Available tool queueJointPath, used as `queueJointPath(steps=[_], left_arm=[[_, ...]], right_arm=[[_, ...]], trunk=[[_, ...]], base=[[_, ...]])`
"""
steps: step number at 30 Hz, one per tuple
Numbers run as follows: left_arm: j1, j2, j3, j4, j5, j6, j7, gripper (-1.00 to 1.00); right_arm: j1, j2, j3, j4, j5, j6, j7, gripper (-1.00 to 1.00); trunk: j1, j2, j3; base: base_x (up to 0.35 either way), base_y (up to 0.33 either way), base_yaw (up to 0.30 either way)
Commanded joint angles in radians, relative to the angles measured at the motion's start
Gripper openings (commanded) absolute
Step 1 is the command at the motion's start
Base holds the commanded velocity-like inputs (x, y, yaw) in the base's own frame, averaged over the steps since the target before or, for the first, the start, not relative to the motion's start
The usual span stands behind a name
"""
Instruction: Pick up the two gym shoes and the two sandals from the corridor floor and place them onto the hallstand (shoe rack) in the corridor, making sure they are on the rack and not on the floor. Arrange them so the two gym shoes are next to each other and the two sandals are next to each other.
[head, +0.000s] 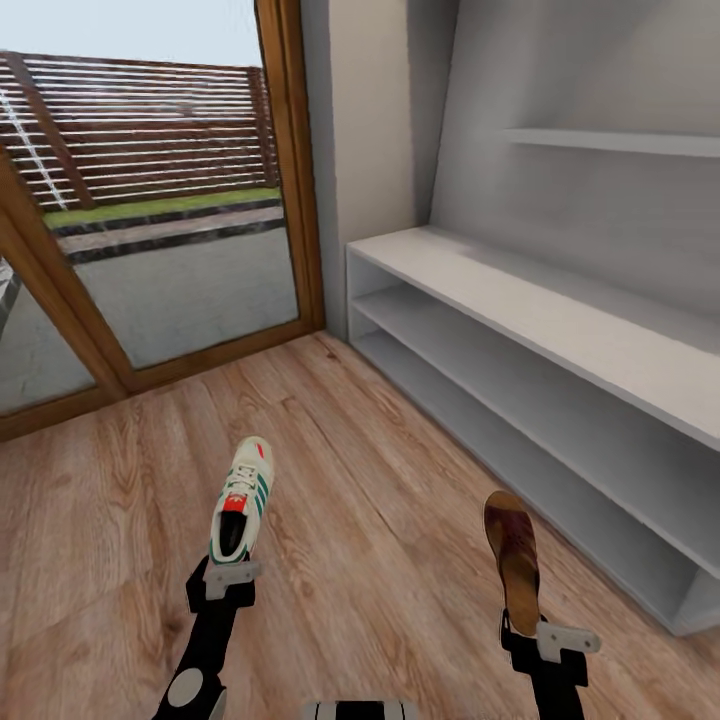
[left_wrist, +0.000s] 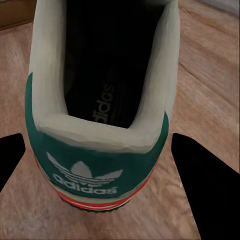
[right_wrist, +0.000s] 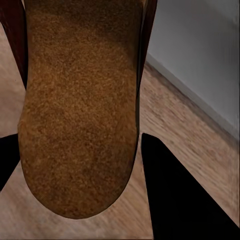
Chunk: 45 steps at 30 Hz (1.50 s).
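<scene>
A corridor of warm wood-plank floor (head: 380, 480) runs up to a glazed door (head: 150, 200) with a fenced yard beyond, and the pale grey hallstand (head: 560, 330) stretches along the wall, its flat top and two open shelves bare.

My left gripper (head: 230, 578) pinches a gym shoe (head: 242, 497) by the heel; in the left wrist view the green heel patch sits between my dark fingers (left_wrist: 207, 180), toe pointing away toward the door. My right gripper (head: 545, 640) pinches a sandal (head: 512, 558) by its heel end, the cork footbed (right_wrist: 80, 105) up; this one is the nearer to the hallstand, just off its lower shelf.

Both shoes look carried clear of the floor, though I cannot be certain. I judge the step is delivery: swing toward the hallstand, keep each shoe level, and set it well onto a shelf or the top, leaving room alongside for its mate. The shelf edges are the main thing to snag on; a heel-only hold may let the toe droop.
</scene>
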Motion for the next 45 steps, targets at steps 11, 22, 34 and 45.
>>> queueJointPath(steps=[11,22,34,45], left_arm=[[0.0,-0.001,0.0,0.004,-0.001,0.0,0.001,-1.0],[0.0,0.0,0.0,0.004,-0.001,0.0,0.001,-1.0],[0.0,-0.001,-0.002,0.004,-0.001,0.0,0.001,-1.0],[0.0,-0.002,-0.002,0.004,-0.001,0.0,0.001,-1.0]], right_arm=[[0.0,0.0,0.0,0.004,0.0,-0.002,-0.001,-1.0],[0.0,0.0,0.0,0.006,0.002,-0.003,-0.002,-1.0],[0.0,0.0,-0.002,0.006,0.001,-0.002,-0.002,-1.0],[0.0,-0.001,-0.002,0.006,0.001,-0.002,-0.002,-1.0]], trunk=[[0.0,0.0,0.0],[0.0,0.0,0.0],[0.0,0.0,0.0],[0.0,0.0,0.0]], base=[[0.0,0.0,-0.279],[0.0,0.0,-0.283],[0.0,0.0,-0.287],[0.0,0.0,-0.288]])
